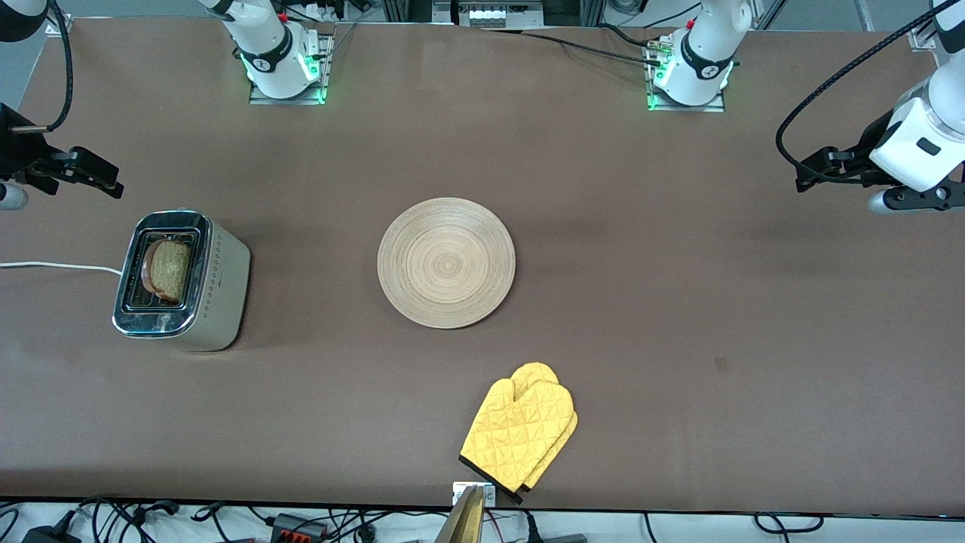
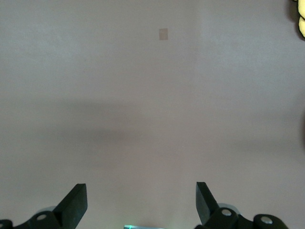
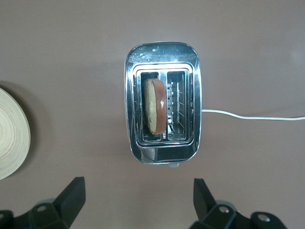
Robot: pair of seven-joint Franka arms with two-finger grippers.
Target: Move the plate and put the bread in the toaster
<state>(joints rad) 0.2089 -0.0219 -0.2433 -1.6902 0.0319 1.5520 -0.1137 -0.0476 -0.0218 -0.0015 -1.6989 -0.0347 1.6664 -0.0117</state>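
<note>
A yellow oven mitt (image 1: 520, 432) lay flat on the brown surface (image 1: 678, 302), close to the edge nearest the front camera. A small square mark (image 1: 721, 364) sat on the surface toward the left arm's end.

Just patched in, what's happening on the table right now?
Nothing is being held. The bread stands in one slot of the toaster at the right arm's end of the table. The plate lies bare mid-table, with a yellow oven mitt nearer the front camera. The right pincer is open in the air beside the toaster; the left pincer is open above bare table at the left arm's end.
</note>
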